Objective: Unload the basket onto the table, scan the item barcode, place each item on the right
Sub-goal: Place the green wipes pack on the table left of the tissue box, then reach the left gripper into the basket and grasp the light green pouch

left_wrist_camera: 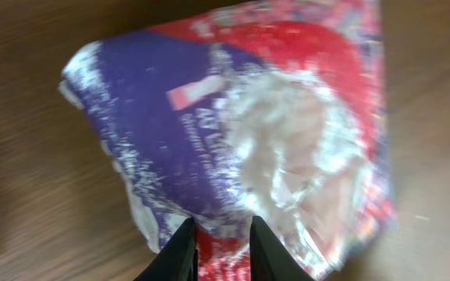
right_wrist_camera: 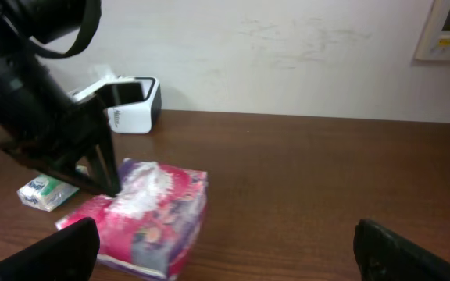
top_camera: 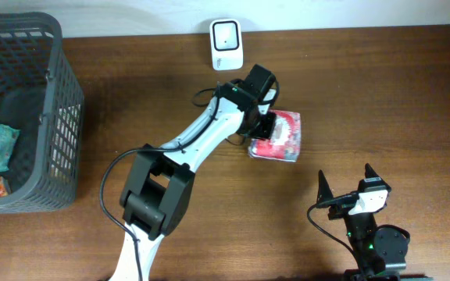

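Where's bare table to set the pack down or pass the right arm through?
Bare wood: the wide stretch of table right of the tissue pack, and the patch between the basket and the left arm. Crowded: the gap between scanner and pack, filled by the left end effector.

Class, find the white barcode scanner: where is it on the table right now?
In the overhead view the white scanner stands at the far edge of the table, centre, just beyond the left gripper and the red-and-purple package.
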Tool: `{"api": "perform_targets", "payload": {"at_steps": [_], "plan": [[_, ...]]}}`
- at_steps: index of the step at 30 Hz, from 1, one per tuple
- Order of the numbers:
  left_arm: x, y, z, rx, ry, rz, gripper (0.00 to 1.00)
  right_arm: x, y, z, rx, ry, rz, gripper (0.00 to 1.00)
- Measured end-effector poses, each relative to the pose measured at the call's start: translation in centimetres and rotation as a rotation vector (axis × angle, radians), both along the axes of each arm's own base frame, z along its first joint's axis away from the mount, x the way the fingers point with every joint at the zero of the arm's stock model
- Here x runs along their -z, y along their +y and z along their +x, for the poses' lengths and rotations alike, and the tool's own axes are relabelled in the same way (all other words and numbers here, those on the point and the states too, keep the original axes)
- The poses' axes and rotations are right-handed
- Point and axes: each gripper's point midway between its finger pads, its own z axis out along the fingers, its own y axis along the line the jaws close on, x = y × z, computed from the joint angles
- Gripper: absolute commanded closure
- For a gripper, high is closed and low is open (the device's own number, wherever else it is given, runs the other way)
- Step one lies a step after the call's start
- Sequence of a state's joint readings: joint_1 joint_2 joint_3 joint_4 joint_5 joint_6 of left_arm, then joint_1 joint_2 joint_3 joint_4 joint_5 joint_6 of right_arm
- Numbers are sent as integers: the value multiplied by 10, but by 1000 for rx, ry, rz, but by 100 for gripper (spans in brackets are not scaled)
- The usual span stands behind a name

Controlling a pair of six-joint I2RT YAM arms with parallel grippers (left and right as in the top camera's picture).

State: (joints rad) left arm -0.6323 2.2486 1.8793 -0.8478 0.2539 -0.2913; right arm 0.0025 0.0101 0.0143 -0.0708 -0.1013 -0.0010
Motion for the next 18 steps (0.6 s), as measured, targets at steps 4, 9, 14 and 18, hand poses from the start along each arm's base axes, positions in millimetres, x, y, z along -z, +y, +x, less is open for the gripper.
{"api": "perform_targets", "payload": {"at_steps": [4, 9, 14, 18], "plan": [[-40, -27, 6, 40, -17, -126, 67, 0, 0, 0, 0, 0, 0, 1], [-83, 11, 28, -4, -3, -127, 68, 0, 0, 0, 0, 0, 1, 1], [-194, 116, 73, -145, -151, -153, 46, 0, 0, 0, 0, 0, 0, 1], [-285, 196, 79, -268, -386, -162, 27, 0, 0, 0, 0, 0, 1, 1]]}}
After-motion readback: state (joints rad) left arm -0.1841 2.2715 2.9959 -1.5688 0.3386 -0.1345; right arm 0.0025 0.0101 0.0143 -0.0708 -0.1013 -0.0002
